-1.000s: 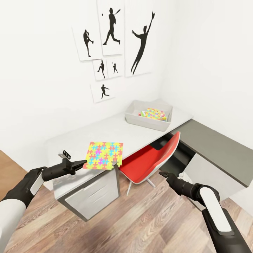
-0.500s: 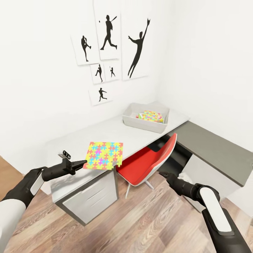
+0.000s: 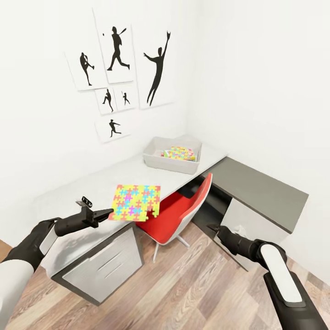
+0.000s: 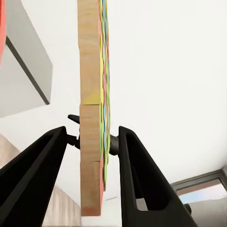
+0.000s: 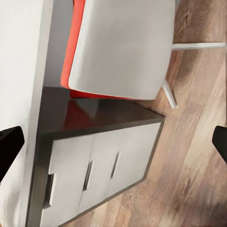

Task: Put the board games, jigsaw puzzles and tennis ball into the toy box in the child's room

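Whole head view has slid since a second ago: prints, tabletop (image 3: 91, 183), toy box (image 3: 158, 158) and red chair (image 3: 176, 215) all sit further toward 9 o'clock in the picture, so that is my camera turning, not the things moving. My arms and the puzzle hold the same spots in the view.

My left arm comes in from 8 o'clock, forearm stretched forward, left gripper (image 3: 106, 212) level, jaws clenched on the near edge of a jigsaw puzzle (image 3: 135, 202), held flat in the air above the tabletop's front edge. In the left wrist view the fingers (image 4: 142, 179) pinch the thin puzzle (image 4: 92, 118) edge-on, brown backing one side, coloured face the other.

Toy box stands at 1 o'clock from the puzzle, far along the tabletop near the corner, with colourful toys (image 3: 179, 153) inside.

My right arm enters from 5 o'clock, right gripper (image 3: 211, 227) low above the wood floor (image 3: 192, 284) beside the chair, jaws released, empty; right wrist view shows the fingertips (image 5: 10, 146) wide apart over the drawer unit (image 5: 94, 175).
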`<state>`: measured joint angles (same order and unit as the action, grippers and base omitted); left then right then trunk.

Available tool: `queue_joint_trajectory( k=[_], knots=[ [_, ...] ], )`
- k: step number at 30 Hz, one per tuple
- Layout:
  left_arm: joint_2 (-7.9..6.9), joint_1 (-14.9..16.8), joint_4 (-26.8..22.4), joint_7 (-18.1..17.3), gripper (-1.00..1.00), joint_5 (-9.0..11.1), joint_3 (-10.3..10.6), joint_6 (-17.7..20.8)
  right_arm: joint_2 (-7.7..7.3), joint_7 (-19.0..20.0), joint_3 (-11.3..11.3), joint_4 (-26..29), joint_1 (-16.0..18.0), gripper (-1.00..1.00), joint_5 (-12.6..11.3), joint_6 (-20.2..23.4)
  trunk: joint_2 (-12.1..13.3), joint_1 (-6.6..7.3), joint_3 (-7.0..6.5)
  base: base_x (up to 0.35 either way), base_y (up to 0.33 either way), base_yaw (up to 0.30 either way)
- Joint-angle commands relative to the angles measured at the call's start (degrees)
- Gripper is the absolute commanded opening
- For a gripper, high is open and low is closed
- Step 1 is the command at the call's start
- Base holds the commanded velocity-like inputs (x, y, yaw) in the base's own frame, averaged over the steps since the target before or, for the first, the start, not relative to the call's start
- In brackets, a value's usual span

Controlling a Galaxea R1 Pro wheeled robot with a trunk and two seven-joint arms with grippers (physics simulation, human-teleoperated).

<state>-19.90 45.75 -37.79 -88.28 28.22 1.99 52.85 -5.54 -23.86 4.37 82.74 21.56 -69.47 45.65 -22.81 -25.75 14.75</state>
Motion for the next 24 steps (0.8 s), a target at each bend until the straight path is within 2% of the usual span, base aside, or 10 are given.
queue_joint_trajectory(
  k=[1,4,13,24],
  knots=[
    [-0.06,0.0,0.0,-0.2,-1.00,0.2,0.2,0.6,0.00,-0.6,0.0,0.1,0.1,1.00,-0.6,0.1,-0.1,-0.04,0.03,0.000,-0.020,-0.190],
    [-0.10,0.0,0.0,-0.2,-1.00,0.2,0.2,0.6,0.00,-0.6,0.0,0.1,0.1,1.00,-0.6,0.1,-0.1,-0.04,-0.22,0.000,-0.060,-0.184],
    [-0.14,0.0,0.0,-0.2,-1.00,0.2,0.2,0.6,0.00,-0.6,-0.1,0.1,0.1,1.00,-0.6,0.1,-0.1,-0.04,-0.97,0.000,-0.220,-0.169],
    [-0.14,0.0,0.0,-0.3,-1.00,0.2,0.1,-0.7,0.00,-0.6,-0.1,0.1,0.1,1.00,-0.6,0.1,-0.1,-0.04,-1.91,0.000,-0.021,-0.130]
  ],
)
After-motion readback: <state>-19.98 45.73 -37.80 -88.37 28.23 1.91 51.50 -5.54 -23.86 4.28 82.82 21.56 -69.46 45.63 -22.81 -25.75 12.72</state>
